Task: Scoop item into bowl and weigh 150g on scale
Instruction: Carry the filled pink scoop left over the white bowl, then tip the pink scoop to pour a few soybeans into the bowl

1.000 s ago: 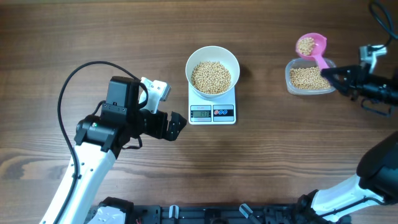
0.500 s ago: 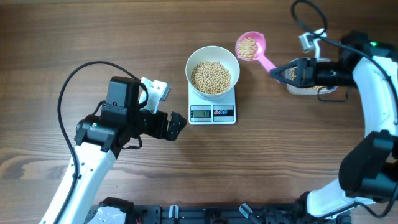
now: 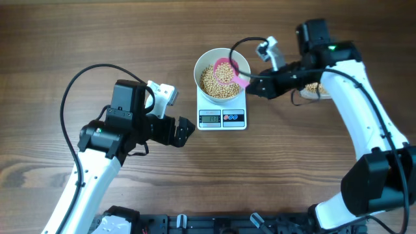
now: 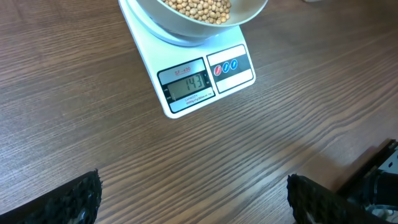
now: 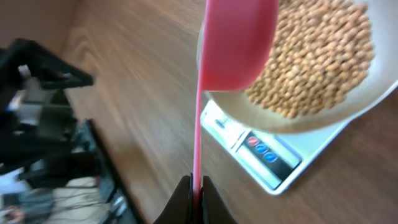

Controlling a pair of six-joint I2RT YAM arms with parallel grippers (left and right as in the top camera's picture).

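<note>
So the white bowl (image 3: pixel 199 70) sat on top of the scale (image 3: pixel 221 119), around the middle of the desk (image 3: pixel 292 175), and it was pretty well loaded with the beans (image 3: pixel 218 84). From the left wrist view the scale's display (image 4: pixel 187 84) read 143.

The right arm (image 3: pixel 354 110) reached in from the right, and its jaws were clamped together on the thin handle of the pink scoop (image 3: pixel 227 71). In the right wrist view the handle ran straight up from between the closed jaws, and the cup end hung over the rim of the bowl, above the beans. I honestly couldn't tell from that angle whether anything was in the scoop.

Behind the right arm there was a clear plastic container (image 3: pixel 314 88) with more beans in it, mostly hidden.

The left arm (image 3: pixel 104 140) was parked on the left, near the scale but apart from it. Its jaws stood wide apart with nothing between them, pointing toward the scale's front edge.
</note>
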